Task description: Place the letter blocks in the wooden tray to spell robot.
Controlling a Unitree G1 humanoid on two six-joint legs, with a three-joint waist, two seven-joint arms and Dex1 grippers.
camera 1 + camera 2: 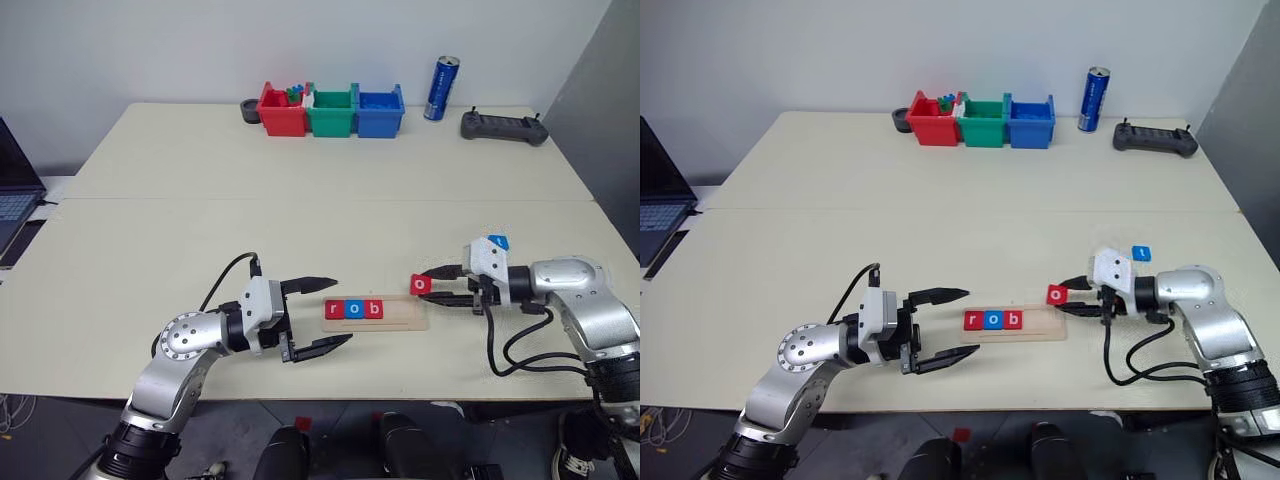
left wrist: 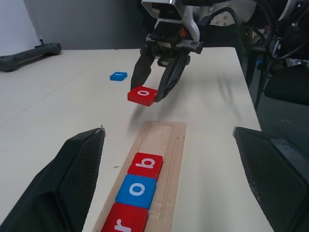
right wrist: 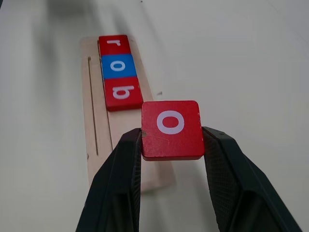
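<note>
Right hand [image 1: 432,285], lower right of the head view: fingers pinched on the two side edges of a red "o" block [image 1: 421,284], lettered face up. The block is clear of the counter [image 1: 300,220], hanging just above the right end of the wooden tray [image 1: 400,318].

Tray: lies flat at lower centre, near the front edge of the counter. Its left part carries three blocks touching in a row: red "r" [image 1: 334,309], blue "o" [image 1: 354,309], red "b" [image 1: 373,309]. The groove to the right of the "b" is bare wood, directly under and beside the held block.

Blue "t" block [image 1: 1142,254]: on the counter behind the right hand, apart from the tray.

Left hand [image 1: 330,313]: fingers spread wide, holding nothing, level, its tips just beside the tray's left end, one to each side.

Room: wide bare counter behind the tray. Red, green and blue bins [image 1: 332,110], a can [image 1: 441,88] and a black controller [image 1: 504,127] stand along the far edge, well apart.
</note>
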